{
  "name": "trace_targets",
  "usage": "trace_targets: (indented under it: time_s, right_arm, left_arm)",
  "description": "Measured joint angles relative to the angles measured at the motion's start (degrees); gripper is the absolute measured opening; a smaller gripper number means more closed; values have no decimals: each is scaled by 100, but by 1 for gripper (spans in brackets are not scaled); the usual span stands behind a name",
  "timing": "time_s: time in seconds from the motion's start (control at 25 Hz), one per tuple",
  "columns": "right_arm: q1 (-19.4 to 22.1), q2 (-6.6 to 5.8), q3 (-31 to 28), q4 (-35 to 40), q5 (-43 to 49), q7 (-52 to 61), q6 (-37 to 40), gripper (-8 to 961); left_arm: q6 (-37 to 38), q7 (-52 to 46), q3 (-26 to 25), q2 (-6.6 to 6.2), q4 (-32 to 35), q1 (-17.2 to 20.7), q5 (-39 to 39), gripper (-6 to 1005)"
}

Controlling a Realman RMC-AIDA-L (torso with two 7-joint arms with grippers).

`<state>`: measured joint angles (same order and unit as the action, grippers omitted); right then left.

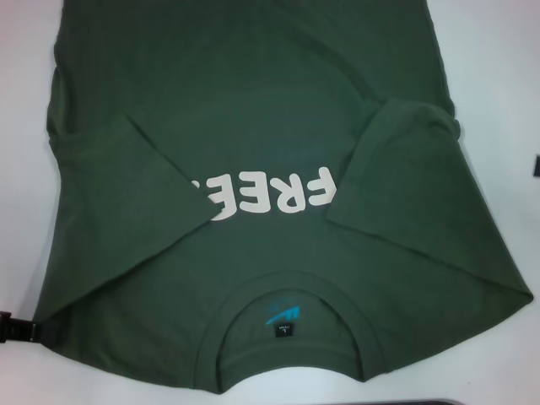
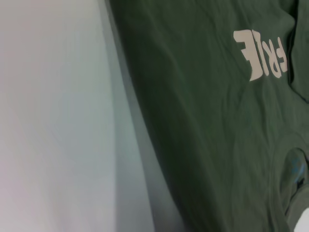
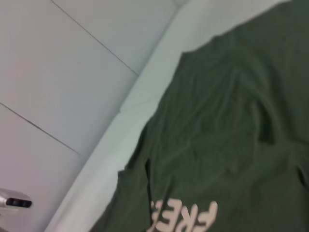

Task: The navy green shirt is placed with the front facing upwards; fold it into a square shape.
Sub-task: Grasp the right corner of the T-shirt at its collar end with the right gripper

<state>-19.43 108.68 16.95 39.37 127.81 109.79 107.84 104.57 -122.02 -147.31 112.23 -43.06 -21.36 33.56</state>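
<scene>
The navy green shirt (image 1: 270, 110) lies flat on the white table (image 1: 498, 51), front up, collar (image 1: 287, 337) nearest me. Both sleeves are folded inward over the chest: one (image 1: 126, 186) covers the end of the pale "FREE" letters (image 1: 270, 196), the other (image 1: 405, 169) lies beside their start. A blue logo and black tag show inside the neck. My left gripper (image 1: 13, 327) is a black piece at the table's near left edge, closed on the cloth. A dark sliver at the right edge is my right gripper (image 1: 535, 164). The shirt (image 2: 203, 121) (image 3: 231, 135) also fills part of both wrist views.
Bare white table (image 2: 58, 121) runs along the shirt's left side. In the right wrist view the table edge (image 3: 140, 101) drops to a pale tiled floor (image 3: 72, 72). A dark strip (image 1: 439, 402) lies at the near edge of the head view.
</scene>
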Motion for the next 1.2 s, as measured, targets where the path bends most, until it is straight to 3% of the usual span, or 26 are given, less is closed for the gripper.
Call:
trace_targets:
  time_s: [0.32,1.2]
  right_arm:
    - [219,-186,-4,2,353,393,198,783]
    - [386,-129,1,-79,1398,659,215,777]
  left_arm:
    - [72,40,5,35,-36,-10,-4,31]
    - [186,50,72,53,-35,-108,-52,31]
